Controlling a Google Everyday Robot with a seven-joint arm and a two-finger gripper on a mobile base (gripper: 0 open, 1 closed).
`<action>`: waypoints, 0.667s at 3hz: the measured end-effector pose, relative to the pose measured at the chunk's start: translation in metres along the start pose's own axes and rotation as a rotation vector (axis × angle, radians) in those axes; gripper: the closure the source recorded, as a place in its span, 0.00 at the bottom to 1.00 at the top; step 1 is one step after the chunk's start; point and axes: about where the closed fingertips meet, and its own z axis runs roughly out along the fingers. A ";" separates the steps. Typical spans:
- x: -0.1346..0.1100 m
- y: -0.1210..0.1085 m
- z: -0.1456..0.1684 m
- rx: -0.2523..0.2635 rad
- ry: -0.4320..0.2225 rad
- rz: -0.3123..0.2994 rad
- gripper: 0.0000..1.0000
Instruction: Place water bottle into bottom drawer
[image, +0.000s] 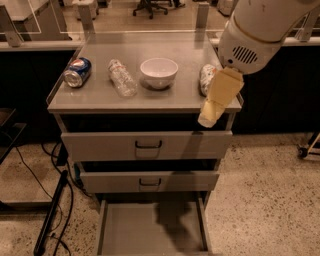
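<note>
The bottom drawer (131, 231) stands open, but the water bottle (122, 77) lies left of centre on the worktop (165, 100), ungrasped; the hand (209, 119) hangs at the front right corner, its opening impossible to tell

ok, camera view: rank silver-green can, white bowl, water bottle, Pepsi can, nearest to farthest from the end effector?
The end effector hangs at the cabinet top's front right corner.
1. silver-green can, right edge, just behind it.
2. white bowl, centre.
3. water bottle, left of the bowl.
4. Pepsi can, far left.
</note>
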 end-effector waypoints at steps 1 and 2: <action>0.000 0.000 0.000 0.000 0.000 0.000 0.00; -0.008 -0.003 0.007 -0.002 0.008 0.079 0.00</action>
